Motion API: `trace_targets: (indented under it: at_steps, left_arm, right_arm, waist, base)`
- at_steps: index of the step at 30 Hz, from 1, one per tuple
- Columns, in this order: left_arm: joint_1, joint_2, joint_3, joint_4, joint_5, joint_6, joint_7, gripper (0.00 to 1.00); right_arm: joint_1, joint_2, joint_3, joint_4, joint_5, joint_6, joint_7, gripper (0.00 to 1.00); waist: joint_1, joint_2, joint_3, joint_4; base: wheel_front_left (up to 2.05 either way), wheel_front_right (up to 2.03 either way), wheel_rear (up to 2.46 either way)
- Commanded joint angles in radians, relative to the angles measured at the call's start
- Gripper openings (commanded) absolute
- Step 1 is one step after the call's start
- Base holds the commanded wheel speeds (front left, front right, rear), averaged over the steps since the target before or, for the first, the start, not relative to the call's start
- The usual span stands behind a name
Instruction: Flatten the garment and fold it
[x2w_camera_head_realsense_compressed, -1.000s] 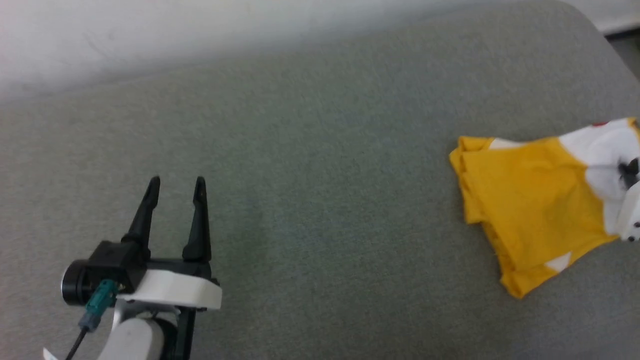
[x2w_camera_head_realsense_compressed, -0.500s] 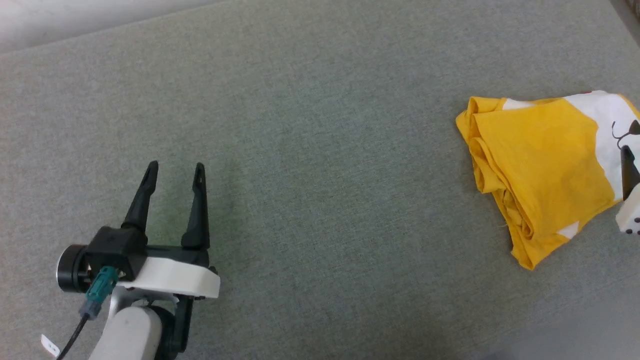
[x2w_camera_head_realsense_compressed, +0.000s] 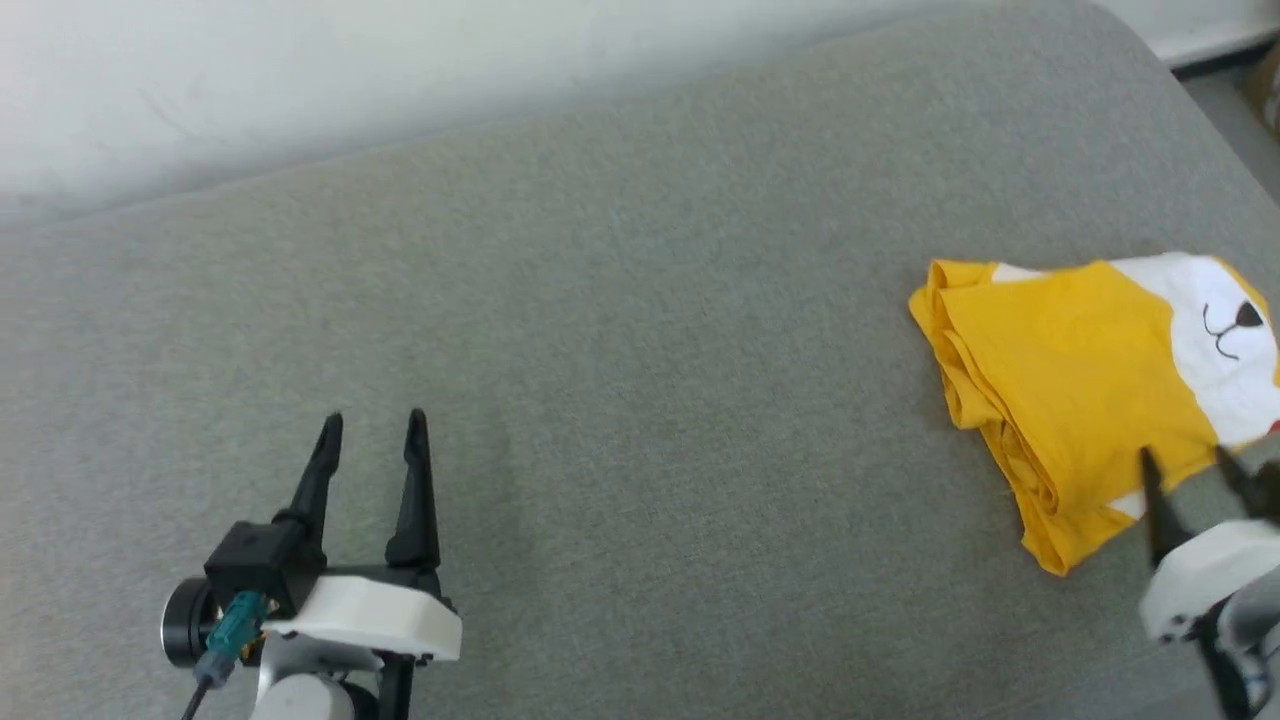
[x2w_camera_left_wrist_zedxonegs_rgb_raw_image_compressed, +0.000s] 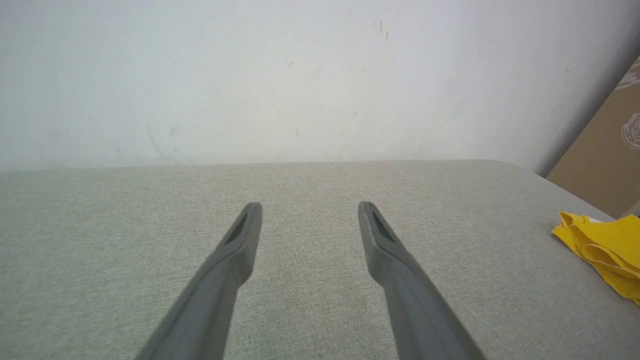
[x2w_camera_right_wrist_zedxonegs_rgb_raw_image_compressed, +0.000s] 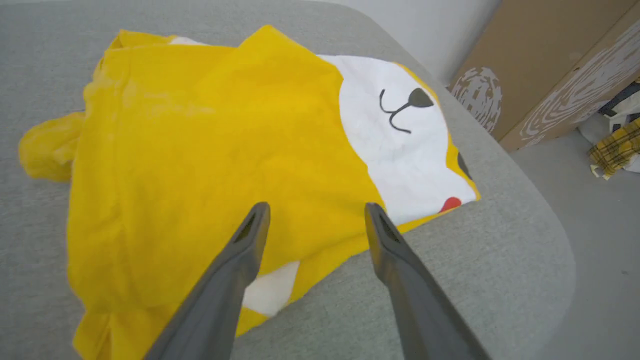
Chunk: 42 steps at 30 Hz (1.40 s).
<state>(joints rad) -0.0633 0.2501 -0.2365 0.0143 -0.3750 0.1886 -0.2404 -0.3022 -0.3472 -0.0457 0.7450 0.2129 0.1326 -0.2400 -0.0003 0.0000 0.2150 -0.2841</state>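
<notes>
Nearest me, at the lower left of the head view, my left gripper (x2w_camera_head_realsense_compressed: 375, 420) sat over the bare grey cushion (x2w_camera_head_realsense_compressed: 640, 400), its fingers parted much as before and holding nothing. At the lower right, my right gripper (x2w_camera_head_realsense_compressed: 1190, 468) had come back off the white print, where it was a second ago, to the near hem of the garment (x2w_camera_head_realsense_compressed: 1070, 370). The right wrist view showed its fingers spread wide and empty above the yellow cloth, though I could not tell if they touched it. The head camera had swung too, so the shift of the whole picture was not the shirt moving. I judged that a fold had just been laid and let go. The garment lay at the right of the frame, well apart from the left gripper. It was doubled into a rough wedge with stacked layers along its left edge, and the white patch, black nose and red spot sat at its far right, near the cushion's rounded rim. Beyond stood the pale wall (x2w_camera_head_realsense_compressed: 300, 80).
</notes>
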Motion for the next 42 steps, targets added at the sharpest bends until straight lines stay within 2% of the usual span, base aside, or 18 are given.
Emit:
trace_targets:
  at_steps: [1, 9, 15, 19, 23, 28, 36, 42]
  left_arm:
    - [0.016, -0.004, 0.004, 0.006, -0.006, 0.008, -0.008, 1.00]
    - [0.063, -0.006, 0.031, 0.021, -0.015, -0.001, -0.018, 1.00]
    - [0.076, 0.041, 0.075, 0.017, 0.010, -0.019, -0.021, 1.00]
    - [0.086, 0.078, 0.111, 0.011, 0.017, -0.052, -0.021, 1.00]
    - [0.106, 0.092, 0.134, 0.023, 0.004, -0.096, -0.021, 1.00]
    - [0.147, 0.074, 0.141, 0.050, -0.015, -0.133, -0.021, 1.00]
    - [0.202, 0.025, 0.141, 0.083, 0.004, -0.148, -0.021, 1.00]
    - [0.202, 0.015, 0.153, 0.103, 0.019, -0.149, -0.021, 1.00]
  right_arm:
    - [0.023, 0.016, 0.011, -0.029, 0.005, -0.002, -0.004, 1.00]
    - [0.174, 0.134, 0.078, -0.376, 0.034, -0.002, 0.007, 1.00]
    - [0.257, 0.204, 0.097, -0.589, 0.027, -0.002, 0.058, 1.00]
    - [0.309, 0.241, 0.080, -0.680, 0.016, -0.002, 0.091, 1.00]
    - [0.362, 0.264, 0.069, -0.750, -0.005, -0.002, 0.109, 1.00]
    - [0.421, 0.283, 0.058, -0.805, -0.029, -0.002, 0.139, 1.00]
    - [0.509, 0.294, 0.044, -0.837, -0.098, -0.002, 0.172, 1.00]
    - [0.512, 0.296, 0.049, -0.838, -0.106, -0.002, 0.186, 1.00]
  waist:
    - [0.0003, 0.0000, -0.081, 0.066]
    - [0.0003, 0.0000, -0.156, 0.180]
    - [0.0003, 0.0000, -0.177, 0.257]
    - [0.0003, 0.0000, -0.184, 0.284]
    - [0.0003, 0.0000, -0.196, 0.288]
    - [0.0003, 0.0000, -0.216, 0.274]
    - [0.0003, 0.0000, -0.265, 0.267]
    - [0.0003, 0.0000, -0.270, 0.268]
  base:
    - [0.00, 0.00, 0.00]
    - [0.00, 0.00, 0.00]
    - [0.00, 0.00, 0.00]
    - [0.00, 0.00, 0.00]
    - [0.00, 0.00, 0.00]
    - [0.00, 0.00, 0.00]
    - [0.00, 0.00, 0.00]
    - [0.00, 0.00, 0.00]
